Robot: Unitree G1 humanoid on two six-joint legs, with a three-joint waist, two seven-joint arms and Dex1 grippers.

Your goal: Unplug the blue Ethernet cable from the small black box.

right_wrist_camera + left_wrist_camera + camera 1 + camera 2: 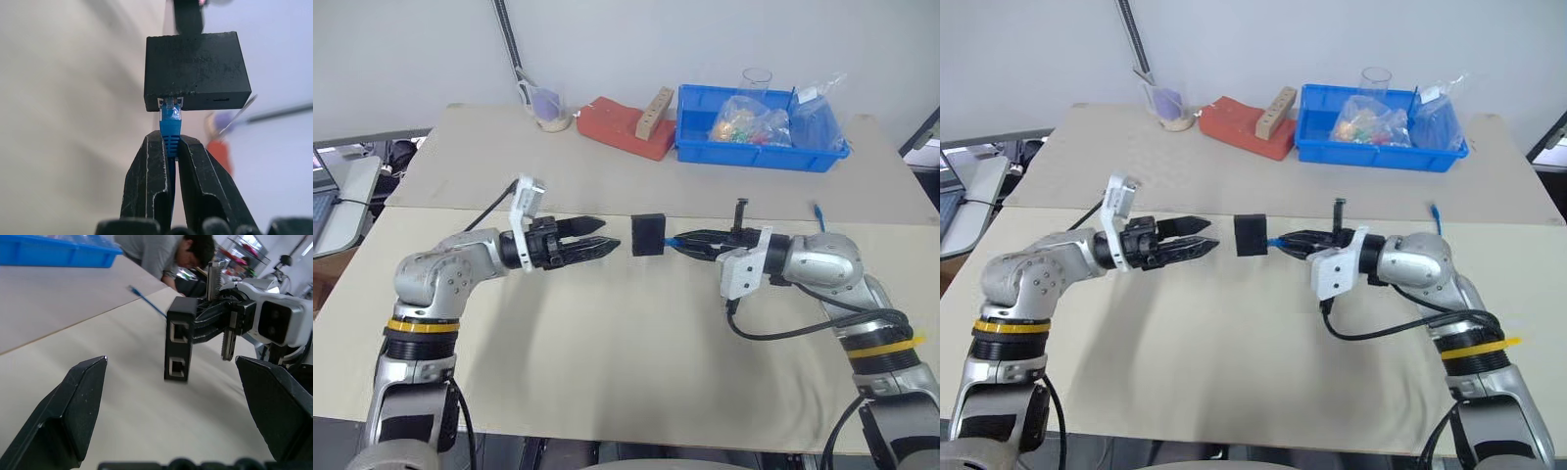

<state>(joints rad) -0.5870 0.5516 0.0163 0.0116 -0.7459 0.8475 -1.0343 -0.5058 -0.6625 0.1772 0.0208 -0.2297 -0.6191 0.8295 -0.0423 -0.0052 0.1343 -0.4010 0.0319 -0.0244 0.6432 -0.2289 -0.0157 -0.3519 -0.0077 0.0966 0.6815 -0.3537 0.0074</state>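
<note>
The small black box [647, 233] hangs in the air above the beige table [607, 352], with two ports showing on the side that faces my left gripper. The blue Ethernet cable [170, 129] is plugged into its opposite side. My right gripper [169, 142] is shut on the cable's blue boot just behind the plug and carries cable and box together. The cable's free end [818, 211] lies on the table behind my right wrist. My left gripper [610, 237] is open and level, pointing at the box from the left, a short gap away.
Along the table's far side stand a blue bin [754, 160] with bagged items, a red block [622, 127] with a wooden piece [654, 113] on it, a cup [548, 110] and a clear glass [757, 80]. A person [166, 254] leans beyond the table.
</note>
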